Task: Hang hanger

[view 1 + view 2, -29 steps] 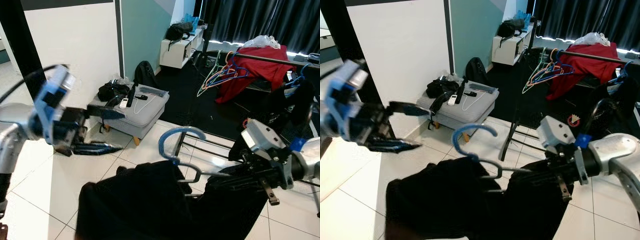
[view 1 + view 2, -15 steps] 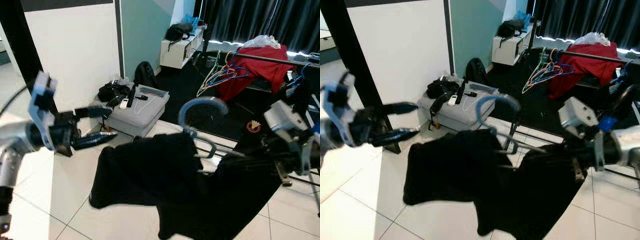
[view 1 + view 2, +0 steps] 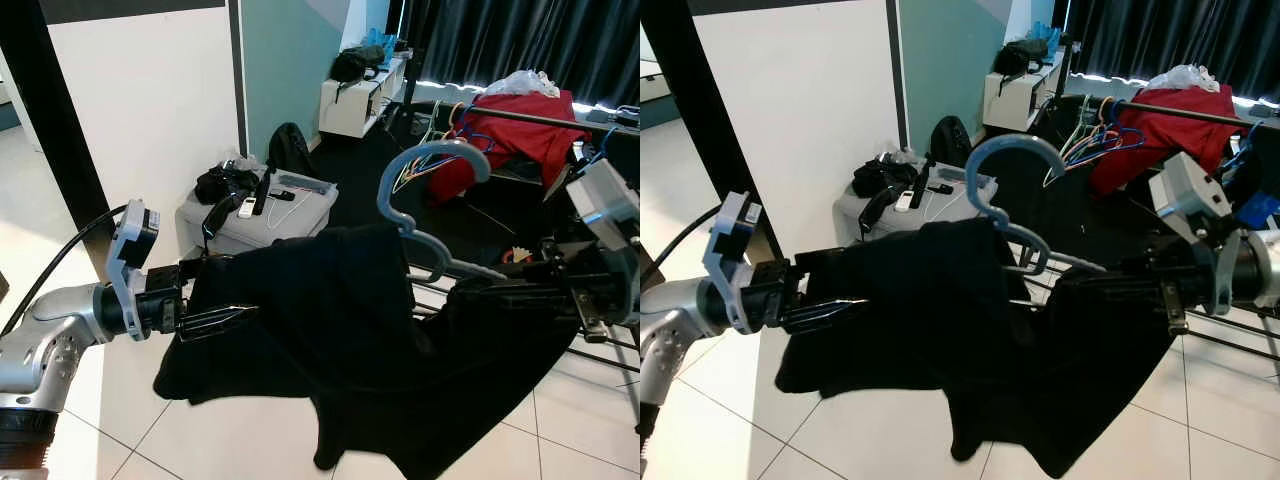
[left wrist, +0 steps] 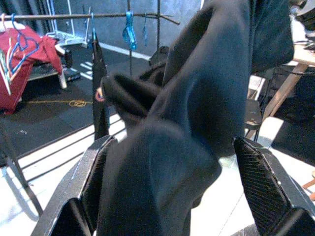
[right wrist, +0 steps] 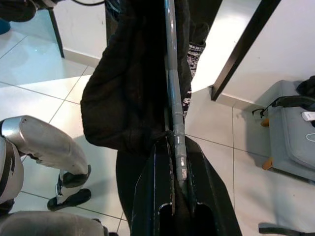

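A: Where's the hanger?

B: Grey-blue plastic hanger w/ big round hook (image 3: 430, 190) is up in the air, mid-frame, hook uppermost. One arm of it runs into the right gripper (image 5: 178, 189); jaws pressed tight on that bar, per right wrist view.

A: And the cloth?

B: Black fabric garment (image 3: 370, 340) is draped over the hanger, sagging well below it toward the white tiled floor (image 3: 90, 290), not touching it.

A: Left side?

B: Left gripper (image 4: 174, 162) is at the garment's left edge. Jaws spread wide, a fold of the black fabric lying between the two fingers (image 4: 261, 182); can't tell if they actually touch it.

A: Behind?

B: Dark metal clothes rail (image 3: 560, 120) at back right, w/ a red garment (image 3: 515, 125) lying behind it & a bunch of coloured wire hangers (image 3: 1095, 135) hanging beside it. Grey padded ottoman (image 3: 270, 215) by the white wall, remotes & black bits on top. Black curtains (image 3: 520, 40) further back.
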`<state>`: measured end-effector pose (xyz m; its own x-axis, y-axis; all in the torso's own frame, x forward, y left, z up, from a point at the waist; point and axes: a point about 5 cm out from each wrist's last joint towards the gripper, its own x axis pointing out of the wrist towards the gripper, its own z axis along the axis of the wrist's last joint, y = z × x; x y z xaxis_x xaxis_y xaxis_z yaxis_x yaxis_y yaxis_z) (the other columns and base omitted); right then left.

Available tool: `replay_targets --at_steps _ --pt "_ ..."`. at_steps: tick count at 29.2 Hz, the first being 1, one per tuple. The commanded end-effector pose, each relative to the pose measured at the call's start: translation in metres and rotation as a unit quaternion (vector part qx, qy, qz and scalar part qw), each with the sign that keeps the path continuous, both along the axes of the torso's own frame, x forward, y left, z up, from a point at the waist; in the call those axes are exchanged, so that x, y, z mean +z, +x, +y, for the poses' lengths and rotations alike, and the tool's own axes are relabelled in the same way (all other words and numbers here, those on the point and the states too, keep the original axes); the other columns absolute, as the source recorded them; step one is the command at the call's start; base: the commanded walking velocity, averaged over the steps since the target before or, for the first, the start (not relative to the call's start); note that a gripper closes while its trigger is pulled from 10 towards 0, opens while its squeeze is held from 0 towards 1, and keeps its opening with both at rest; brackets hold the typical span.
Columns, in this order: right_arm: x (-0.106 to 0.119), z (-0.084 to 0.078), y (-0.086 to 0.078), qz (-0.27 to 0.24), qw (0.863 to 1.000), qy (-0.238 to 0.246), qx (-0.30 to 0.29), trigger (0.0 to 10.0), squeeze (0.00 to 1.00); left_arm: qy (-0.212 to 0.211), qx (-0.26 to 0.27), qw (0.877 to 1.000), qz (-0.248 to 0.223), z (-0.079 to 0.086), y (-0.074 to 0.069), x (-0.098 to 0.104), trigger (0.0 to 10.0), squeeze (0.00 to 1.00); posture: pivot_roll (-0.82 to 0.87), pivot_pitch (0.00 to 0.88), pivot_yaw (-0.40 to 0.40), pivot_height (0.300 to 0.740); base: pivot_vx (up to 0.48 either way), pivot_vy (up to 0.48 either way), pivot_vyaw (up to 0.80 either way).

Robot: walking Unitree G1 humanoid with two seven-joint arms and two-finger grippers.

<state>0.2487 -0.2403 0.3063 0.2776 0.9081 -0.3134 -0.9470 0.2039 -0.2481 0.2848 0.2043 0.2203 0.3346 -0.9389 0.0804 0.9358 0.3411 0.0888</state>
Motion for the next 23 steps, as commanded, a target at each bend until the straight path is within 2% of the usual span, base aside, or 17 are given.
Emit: replay_targets --at_steps 1,4,6,8,9,10,11,23 --pt "0.013 -0.001 -0.003 -0.026 0.999 0.021 0.006 0.0 0.00 0.012 -0.003 1.000 0.000 -0.003 -0.001 -0.003 10.0 0.00 -0.05 0.000 -0.038 0.740 0.000 0.000 0.00" --pt "0.015 -0.001 -0.002 -0.028 0.999 0.026 0.009 0.0 0.00 0.020 0.000 1.000 0.001 -0.003 -0.001 -0.005 10.0 0.00 -0.05 0.000 -0.038 0.740 0.000 0.000 0.00" --pt "0.016 -0.002 -0.002 -0.030 0.999 0.026 0.008 0.0 0.00 0.025 0.000 1.000 0.003 0.000 -0.002 -0.007 7.5 0.00 -0.06 0.000 -0.039 0.740 0.000 0.000 0.00" --pt "0.017 -0.003 -0.002 -0.031 0.999 0.026 0.007 0.0 0.00 0.026 -0.001 1.000 0.004 0.002 -0.002 -0.006 7.5 0.00 -0.06 0.000 -0.039 0.740 0.000 0.000 0.00" --pt "0.018 -0.004 -0.002 -0.032 0.999 0.025 0.006 0.0 0.00 0.028 0.002 1.000 0.003 0.006 -0.003 -0.005 4.4 0.00 -0.06 0.000 -0.039 0.740 0.000 0.000 0.00" --pt "0.018 -0.004 -0.002 -0.032 0.999 0.025 0.006 0.0 0.00 0.028 0.002 1.000 0.003 0.006 -0.003 -0.005 4.4 0.00 -0.06 0.000 -0.039 0.740 0.000 0.000 0.00" --pt "0.019 -0.005 -0.002 -0.033 0.999 0.024 0.005 0.0 0.00 0.029 0.007 1.000 0.002 0.010 -0.002 -0.004 0.0 0.00 -0.06 0.000 -0.040 0.740 0.000 0.000 0.00" --pt "0.021 -0.008 -0.002 -0.034 0.999 0.023 0.003 0.0 0.00 0.040 0.037 0.999 -0.007 0.035 -0.004 0.005 0.0 0.00 -0.05 0.000 -0.042 0.740 0.000 0.000 0.00"
